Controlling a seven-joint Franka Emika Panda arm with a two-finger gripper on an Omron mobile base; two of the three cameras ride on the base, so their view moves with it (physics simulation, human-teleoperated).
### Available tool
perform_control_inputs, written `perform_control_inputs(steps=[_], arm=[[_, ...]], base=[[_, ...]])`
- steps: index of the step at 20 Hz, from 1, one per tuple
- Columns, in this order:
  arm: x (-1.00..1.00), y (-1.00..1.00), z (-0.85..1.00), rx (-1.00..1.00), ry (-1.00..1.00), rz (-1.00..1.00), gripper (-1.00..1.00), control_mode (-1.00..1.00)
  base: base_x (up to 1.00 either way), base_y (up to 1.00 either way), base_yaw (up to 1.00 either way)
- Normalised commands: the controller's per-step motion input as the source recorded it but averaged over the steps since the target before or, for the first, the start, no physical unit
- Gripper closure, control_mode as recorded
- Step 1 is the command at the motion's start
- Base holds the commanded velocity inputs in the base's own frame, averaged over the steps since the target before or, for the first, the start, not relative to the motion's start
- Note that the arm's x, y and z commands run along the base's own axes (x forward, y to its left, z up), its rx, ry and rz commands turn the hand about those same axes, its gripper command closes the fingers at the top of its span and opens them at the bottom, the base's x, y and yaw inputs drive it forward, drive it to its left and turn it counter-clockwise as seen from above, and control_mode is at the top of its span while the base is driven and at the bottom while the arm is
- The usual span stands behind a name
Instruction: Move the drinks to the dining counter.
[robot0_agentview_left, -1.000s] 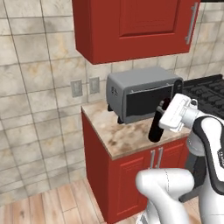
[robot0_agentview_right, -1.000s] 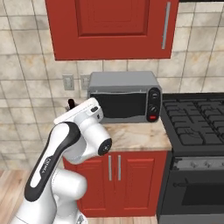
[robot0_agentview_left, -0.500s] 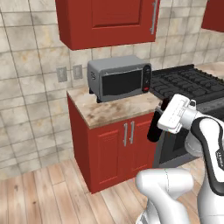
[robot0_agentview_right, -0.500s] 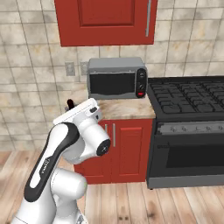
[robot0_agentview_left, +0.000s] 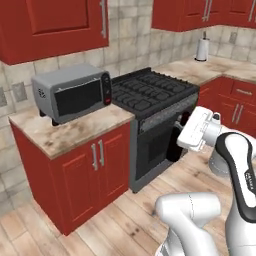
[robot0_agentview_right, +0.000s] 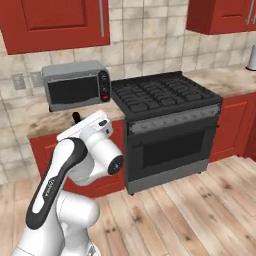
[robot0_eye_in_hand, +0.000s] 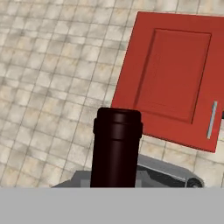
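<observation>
Only lettering: small dark "FRANKA"-type wordmark on the white robot arm link (robot0_agentview_right: 49, 189), running lengthwise, too small to read surely; same mark on the arm in left base view. Grey toaster oven (robot0_agentview_left: 72, 96) and black wine bottle neck (robot0_eye_in_hand: 116, 148) carry no readable label.

I've swung the base right: stove (robot0_agentview_left: 150, 92) now centre, toaster oven (robot0_agentview_left: 72, 96) slid left, paper towel roll (robot0_agentview_left: 201, 49) newly visible.

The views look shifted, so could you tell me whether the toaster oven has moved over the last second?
No. The toaster oven still sits on its countertop beside the stove; the camera moved.
</observation>
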Motion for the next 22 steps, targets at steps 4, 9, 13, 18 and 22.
perform_control_inputs(steps=[4, 9, 13, 18, 22], arm=[[0.00, 0.00, 0.00, 0.00, 0.00, 0.00, 1.00, 1.00], [0.00, 0.00, 0.00, 0.00, 0.00, 0.00, 1.00, 1.00], [0.00, 0.00, 0.00, 0.00, 0.00, 0.00, 1.00, 1.00], [0.00, 0.00, 0.00, 0.00, 0.00, 0.00, 1.00, 1.00], [0.00, 0.00, 0.00, 0.00, 0.00, 0.00, 1.00, 1.00]], base=[[-0.11, 0.00, -0.75], [-0.21, 0.00, -0.79], [-0.57, 0.00, -0.75], [-1.00, 0.00, -0.55], [-1.00, 0.22, -0.37]])
